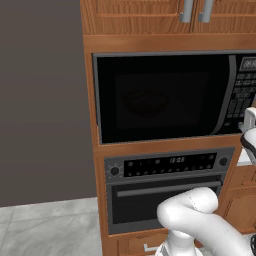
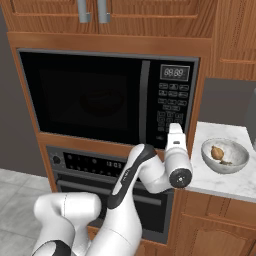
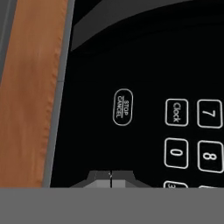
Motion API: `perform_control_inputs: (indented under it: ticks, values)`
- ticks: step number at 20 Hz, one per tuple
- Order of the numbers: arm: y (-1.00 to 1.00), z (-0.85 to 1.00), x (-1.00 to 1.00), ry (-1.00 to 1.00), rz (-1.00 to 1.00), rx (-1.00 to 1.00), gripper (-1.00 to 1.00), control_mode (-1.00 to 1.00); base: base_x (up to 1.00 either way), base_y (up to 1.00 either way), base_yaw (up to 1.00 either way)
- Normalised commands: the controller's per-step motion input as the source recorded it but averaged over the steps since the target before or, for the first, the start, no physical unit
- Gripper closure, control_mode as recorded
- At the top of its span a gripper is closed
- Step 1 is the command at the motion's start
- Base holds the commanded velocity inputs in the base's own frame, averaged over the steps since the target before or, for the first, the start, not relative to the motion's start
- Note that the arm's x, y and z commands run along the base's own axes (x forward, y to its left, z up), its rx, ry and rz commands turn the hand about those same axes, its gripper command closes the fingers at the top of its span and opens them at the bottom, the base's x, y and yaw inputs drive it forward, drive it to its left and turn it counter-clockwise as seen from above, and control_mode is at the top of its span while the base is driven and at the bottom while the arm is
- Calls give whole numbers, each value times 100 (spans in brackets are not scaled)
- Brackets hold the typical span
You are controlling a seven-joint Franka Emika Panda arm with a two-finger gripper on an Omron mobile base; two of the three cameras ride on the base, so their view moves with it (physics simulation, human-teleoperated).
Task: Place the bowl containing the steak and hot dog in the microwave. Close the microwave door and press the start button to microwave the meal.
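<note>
A tall wooden cabinet column (image 1: 160,42) fills the kitchen wall, with upper cupboard doors carrying two grey metal handles (image 2: 93,11). Low in the column sits a built-in oven (image 1: 165,197) with a dark control strip, knobs at both ends and a grey bar handle. Left of the column stands a plain dark grey wall (image 1: 42,100) above a pale tiled floor (image 1: 47,227). To the right, a white marble worktop (image 2: 225,180) tops wooden base cupboards (image 2: 215,225), backed by a grey wall panel (image 2: 225,100). Lighting is even and soft.
</note>
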Motion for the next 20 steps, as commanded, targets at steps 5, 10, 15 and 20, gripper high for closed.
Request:
perform_control_inputs:
  ticks: [5,10,15,20]
  values:
    - [-7,-8,13,-2,0,1,100,-100,0,0,0]
    - [-14,-3,14,-1,0,2,100,-100,0,0,0]
    - [-21,-1,18,0,0,3,100,-100,0,0,0]
    - [-28,0,39,0,0,5,100,-100,0,0,0]
